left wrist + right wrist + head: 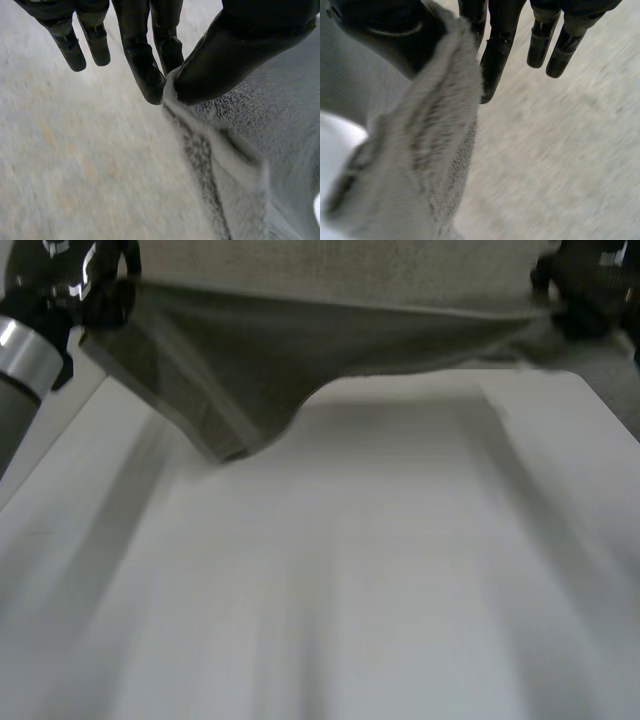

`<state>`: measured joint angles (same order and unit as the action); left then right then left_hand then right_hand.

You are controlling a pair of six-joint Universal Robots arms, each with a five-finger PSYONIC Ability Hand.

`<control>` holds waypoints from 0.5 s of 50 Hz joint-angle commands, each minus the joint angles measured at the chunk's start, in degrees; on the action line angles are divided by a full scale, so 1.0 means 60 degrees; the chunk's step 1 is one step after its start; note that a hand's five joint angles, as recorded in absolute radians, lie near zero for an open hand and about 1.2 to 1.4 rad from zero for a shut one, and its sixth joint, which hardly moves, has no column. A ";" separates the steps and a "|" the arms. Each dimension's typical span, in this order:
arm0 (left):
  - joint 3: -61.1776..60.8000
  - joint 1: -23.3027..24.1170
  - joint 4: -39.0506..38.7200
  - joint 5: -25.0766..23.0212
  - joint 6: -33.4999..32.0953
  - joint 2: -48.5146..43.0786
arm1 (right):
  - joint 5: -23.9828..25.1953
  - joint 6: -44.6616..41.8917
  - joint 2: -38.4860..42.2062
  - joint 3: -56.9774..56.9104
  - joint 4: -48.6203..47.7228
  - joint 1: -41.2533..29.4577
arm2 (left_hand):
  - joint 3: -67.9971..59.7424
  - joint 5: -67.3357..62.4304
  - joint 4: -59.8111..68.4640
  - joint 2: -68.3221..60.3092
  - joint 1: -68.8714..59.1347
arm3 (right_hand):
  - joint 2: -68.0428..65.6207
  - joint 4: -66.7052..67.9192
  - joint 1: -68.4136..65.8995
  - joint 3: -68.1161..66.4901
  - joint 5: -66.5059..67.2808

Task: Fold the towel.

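A grey towel (300,350) hangs stretched in the air over the far end of the white table (340,570), sagging to a low point near the left. My left hand (105,295) holds its left top corner; in the left wrist view the thumb (235,50) pinches the towel's edge (210,130) against a finger (142,65). My right hand (585,295) holds the right top corner; in the right wrist view the thumb (385,30) presses the towel (430,150) against a finger (495,60).
Beige carpet (75,165) lies beyond the table's far edge and shows under both hands in the wrist views. The table's right edge (600,410) runs near my right hand. My left arm (25,360) stands at the table's left side.
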<state>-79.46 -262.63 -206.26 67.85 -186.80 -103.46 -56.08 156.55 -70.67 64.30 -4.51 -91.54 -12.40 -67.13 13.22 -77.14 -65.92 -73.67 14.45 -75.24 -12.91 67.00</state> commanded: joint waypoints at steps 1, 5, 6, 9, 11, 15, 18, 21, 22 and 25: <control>-0.2029 -0.0335 0.0055 -0.0408 -0.0111 -0.0042 | 0.0497 -0.1640 -0.0423 0.3047 0.0020 0.0462 | 0.0399 -0.0478 -0.0536 -0.0477 -0.2346 | -0.1054 -0.0741 -0.0794 0.0485 0.0499; -0.3335 -0.0335 0.0054 -0.1067 -0.0432 -0.0027 | 0.0894 -0.2244 -0.0659 0.4005 0.0035 0.0667 | 0.0399 -0.0478 -0.0536 -0.0477 -0.2346 | -0.1054 -0.0741 -0.0794 0.0485 0.0499; -0.3338 -0.0335 0.0055 -0.1069 -0.0434 -0.0027 | 0.1083 -0.2374 -0.0833 0.4382 0.0035 0.0798 | 0.0399 -0.0478 -0.0536 -0.0477 -0.2346 | -0.1054 -0.0741 -0.0794 0.0485 0.0499; -0.3849 -0.0379 0.0186 -0.1288 -0.0799 0.0089 | 0.1347 -0.2537 -0.1228 0.5013 0.0035 0.1076 | 0.0399 -0.0478 -0.0536 -0.0477 -0.2346 | -0.1054 -0.0741 -0.0794 0.0485 0.0499; -0.4085 -0.0379 0.0318 -0.1318 -0.0947 0.0266 | 0.1450 -0.2537 -0.1390 0.5248 0.0035 0.1223 | 0.0399 -0.0478 -0.0536 -0.0477 -0.2346 | -0.1054 -0.0741 -0.0794 0.0485 0.0499; -0.4363 -0.0336 0.0975 -0.1333 -0.1020 0.0850 | 0.1524 -0.2464 -0.1901 0.5586 0.0107 0.1545 | 0.0399 -0.0478 -0.0536 -0.0477 -0.2346 | -0.1054 -0.0741 -0.0794 0.0485 0.0499; -0.4378 -0.0248 0.1488 -0.1318 -0.1005 0.1289 | 0.1553 -0.2478 -0.2371 0.5733 0.0283 0.1765 | 0.0399 -0.0478 -0.0536 -0.0477 -0.2346 | -0.1054 -0.0741 -0.0794 0.0485 0.0499; -0.4378 -0.0073 0.1855 -0.1333 -0.1005 0.1816 | 0.1554 -0.2478 -0.2723 0.5777 0.0488 0.1956 | 0.0399 -0.0478 -0.0536 -0.0477 -0.2346 | -0.1054 -0.0741 -0.0794 0.0485 0.0499; -0.4378 -0.0072 0.1856 -0.1333 -0.1005 0.1819 | 0.1554 -0.2478 -0.2724 0.5777 0.0489 0.1956 | 0.0399 -0.0478 -0.0536 -0.0477 -0.2346 | -0.1054 -0.0741 -0.0794 0.0485 0.0499; -0.4364 0.0148 0.2003 -0.1333 -0.0991 0.2317 | 0.1641 -0.2478 -0.2959 0.5792 0.0752 0.2147 | 0.0399 -0.0478 -0.0536 -0.0477 -0.2346 | -0.1054 -0.0741 -0.0794 0.0485 0.0499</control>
<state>-106.01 -263.57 -196.65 59.76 -193.01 -94.26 -46.59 141.57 -85.79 99.03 -2.23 -80.36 -12.40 -67.13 13.22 -77.14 -65.92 -73.67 14.45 -75.24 -12.91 67.01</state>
